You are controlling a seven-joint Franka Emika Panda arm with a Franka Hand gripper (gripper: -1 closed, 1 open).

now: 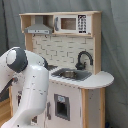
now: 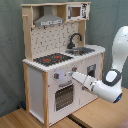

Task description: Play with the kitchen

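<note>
toy kitchen (image 2: 55, 65) standing upright on a light wooden floor (image 2: 20, 120), against a grey curtain (image 2: 10, 50) in both exterior views. white arm (image 2: 112, 75) reaching in from the second exterior view's right, its gripper (image 2: 64, 76) pressed up to the front panel just above the oven door (image 2: 64, 96), by the knobs. cannot tell how far open the pincer is, nor whether it has hold of anything (tip merges with the white panel). in the first exterior view, arm's bulk (image 1: 27, 85) covering the stove side and the left part of the lower front.

risks, as judged:
- pushing further into the panel likely to rock or slide the unit, since nothing visible anchors it.
- glancing off a knob and scraping along the front, caused by an off-centre approach.
- oven door swinging into the wrist if pulled open with the arm this close.

counts:
- stove top (image 2: 52, 59): one, with two red rings showing.
- sink (image 2: 82, 50): one.
- faucet (image 2: 75, 39): one.
- hood (image 2: 49, 21): one.
- microwave (image 1: 72, 23): one.
- oven doors: one seen in the second exterior view; one further lower door (image 1: 62, 106) under the sink.
- arms: one.
</note>
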